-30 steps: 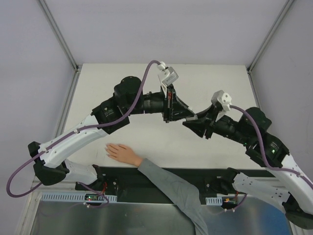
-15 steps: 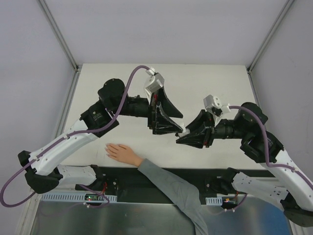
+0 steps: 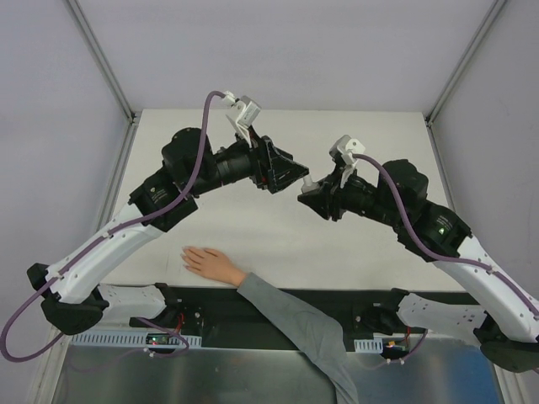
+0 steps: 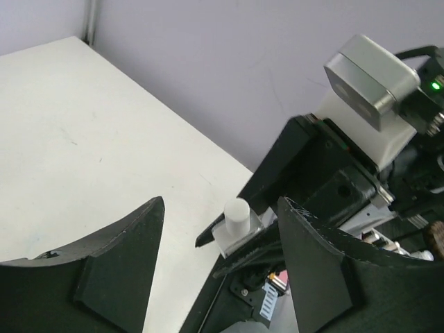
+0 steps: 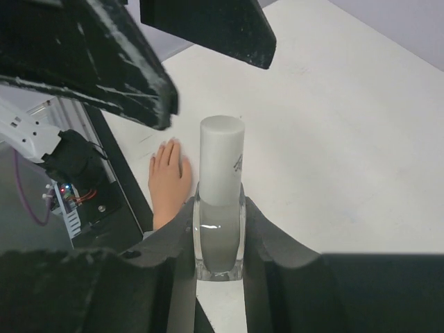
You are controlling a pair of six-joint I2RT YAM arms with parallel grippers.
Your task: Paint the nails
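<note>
A pale hand point(image 3: 210, 262) with a grey sleeve point(image 3: 295, 324) lies flat on the white table point(image 3: 370, 139) near the front edge. Its nails point(image 5: 167, 147) are skin-coloured and barely show. My right gripper point(image 3: 310, 193) point(image 5: 219, 211) is shut on a small clear bottle of whitish polish point(image 5: 220, 232) with a white cap point(image 5: 222, 159), held above the table's middle. My left gripper point(image 3: 296, 176) point(image 4: 220, 202) faces it with jaws open, and the capped bottle point(image 4: 238, 223) stands just beyond its fingertips, apart from them. The hand point(image 5: 168, 182) lies below and to the left of the bottle.
A black mounting plate point(image 3: 278, 305) runs along the near edge, where the sleeve crosses it. Grey walls and metal frame posts point(image 3: 101, 59) close in the table on three sides. The left arm's fingers point(image 5: 111, 62) hang close over the bottle in the right wrist view.
My left gripper went from shut at the bottle's top to open, and it has let go. Both wrists swung with the bottle toward the far side of the table. The hand has not moved.
</note>
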